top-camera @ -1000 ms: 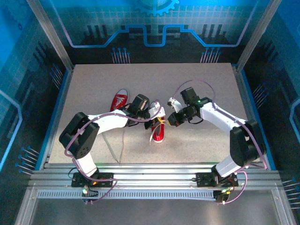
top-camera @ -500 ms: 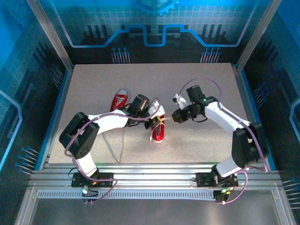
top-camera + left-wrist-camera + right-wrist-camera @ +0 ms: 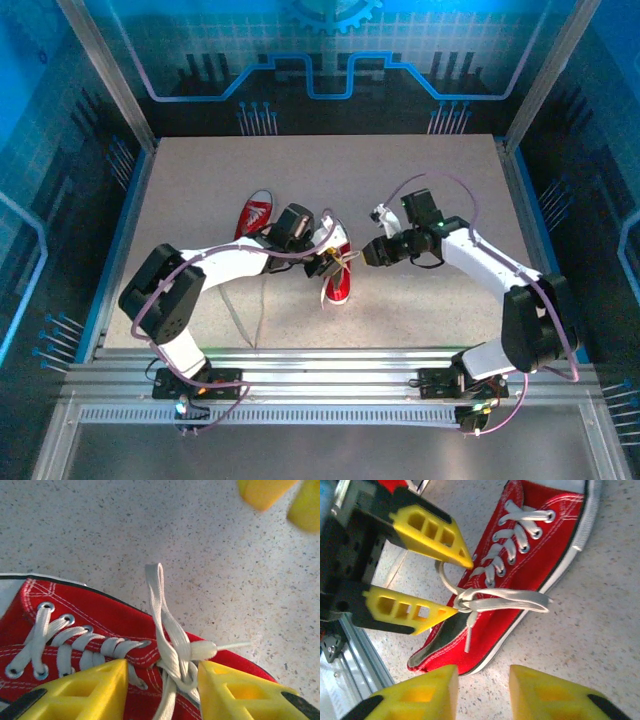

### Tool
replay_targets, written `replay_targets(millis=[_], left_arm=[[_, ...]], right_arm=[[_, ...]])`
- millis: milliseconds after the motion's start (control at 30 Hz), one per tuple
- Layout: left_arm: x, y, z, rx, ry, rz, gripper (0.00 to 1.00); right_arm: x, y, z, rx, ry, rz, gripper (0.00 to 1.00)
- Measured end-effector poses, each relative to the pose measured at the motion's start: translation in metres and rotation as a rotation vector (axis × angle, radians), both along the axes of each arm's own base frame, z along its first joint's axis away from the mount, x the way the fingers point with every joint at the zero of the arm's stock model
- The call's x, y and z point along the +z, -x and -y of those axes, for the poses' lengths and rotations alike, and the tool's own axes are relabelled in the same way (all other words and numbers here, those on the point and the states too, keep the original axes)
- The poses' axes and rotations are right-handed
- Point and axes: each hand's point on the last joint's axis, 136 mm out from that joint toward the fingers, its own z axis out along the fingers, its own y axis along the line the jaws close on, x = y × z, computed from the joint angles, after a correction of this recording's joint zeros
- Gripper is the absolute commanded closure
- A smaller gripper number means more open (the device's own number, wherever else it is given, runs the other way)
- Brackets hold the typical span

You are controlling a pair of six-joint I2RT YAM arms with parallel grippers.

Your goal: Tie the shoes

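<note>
1. Red sneaker sits left of centre on the speckled table, white toe cap toward the far side. Its heel end is hidden under the left arm.
2. Next over, left gripper hangs above the lacing of the second sneaker. Jaws are parted, not clamped: the yellow fingers stand either side of the knot. In the right wrist view the lower fingertip touches the knot and the upper one is clear of it. Nothing is grasped.
3. The second sneaker lies mid-table, just right of the first and partly under the left gripper. White laces run through the eyelets up to the knot at the top of the lacing. One flat loop drapes across the red side and over the white sole edge. A smaller loop curves between the left gripper's fingers. A short lace end pokes out sideways from the knot.
4. Last, right gripper is just right of that sneaker, apart from it, pointing at the left gripper. Its fingers are spread, the gap is empty, and it holds nothing.
</note>
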Motion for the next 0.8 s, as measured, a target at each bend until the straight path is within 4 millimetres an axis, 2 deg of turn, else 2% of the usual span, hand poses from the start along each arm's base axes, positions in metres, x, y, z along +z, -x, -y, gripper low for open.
replay_targets(millis=[167,233,300,500,533,567,667,800], left_arm=[[0.028,-0.002,-0.014,0.081,0.094,0.023,0.55],[0.032,-0.001,-0.023,0.120,0.121,0.014,0.54],[0.031,0.000,-0.031,0.150,0.134,-0.002,0.54],[0.011,0.012,-0.042,0.206,0.135,-0.093,0.54],[0.009,0.013,-0.042,0.211,0.139,-0.104,0.54],[0.008,0.014,-0.042,0.213,0.142,-0.109,0.54],[0.011,0.014,-0.040,0.210,0.160,-0.110,0.53],[0.013,0.013,-0.038,0.207,0.175,-0.110,0.52]], right_arm=[[-0.010,0.008,-0.024,0.045,-0.005,-0.022,0.57],[-0.018,0.010,-0.030,0.058,0.003,-0.035,0.58],[-0.029,0.011,-0.033,0.065,0.024,-0.053,0.58],[-0.060,0.014,-0.034,0.068,0.087,-0.112,0.61],[-0.063,0.013,-0.034,0.068,0.090,-0.117,0.63],[-0.065,0.014,-0.035,0.069,0.091,-0.120,0.70],[-0.065,0.014,-0.038,0.078,0.089,-0.115,1.00],[-0.062,0.013,-0.041,0.081,0.084,-0.105,1.00]])
